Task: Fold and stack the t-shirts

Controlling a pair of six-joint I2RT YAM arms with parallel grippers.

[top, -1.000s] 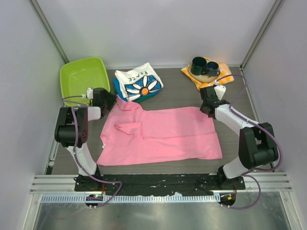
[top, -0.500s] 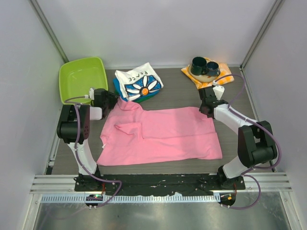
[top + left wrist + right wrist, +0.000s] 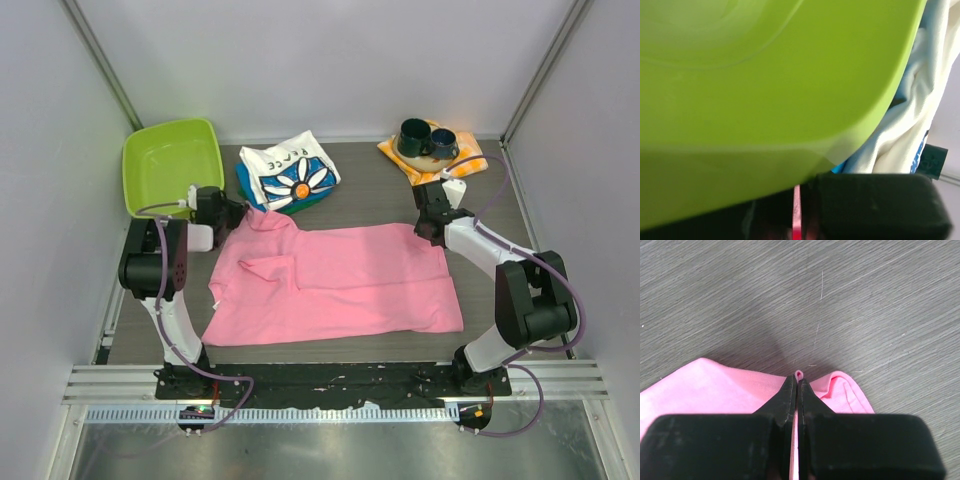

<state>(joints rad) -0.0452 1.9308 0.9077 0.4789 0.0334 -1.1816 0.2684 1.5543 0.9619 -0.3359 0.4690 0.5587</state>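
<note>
The left gripper (image 3: 230,212) and the right gripper (image 3: 798,382) are both reaching forward, low over the table (image 3: 370,200), each pinching a far corner of the spread pink t-shirt (image 3: 340,285).

Spread shirt (image 3: 340,285) lies flat on the table (image 3: 370,200), its far left corner between the fingers of the left gripper (image 3: 234,212) and its far right corner between those of the right gripper (image 3: 431,232). The tub (image 3: 170,165) sits just beyond the left gripper and to its left. Beyond that gripper and to its right, the top shirt (image 3: 290,175) lies folded on the lower shirt (image 3: 247,192). Beyond the right gripper, two cups (image 3: 428,140) stand side by side on a cloth (image 3: 474,161).
</note>
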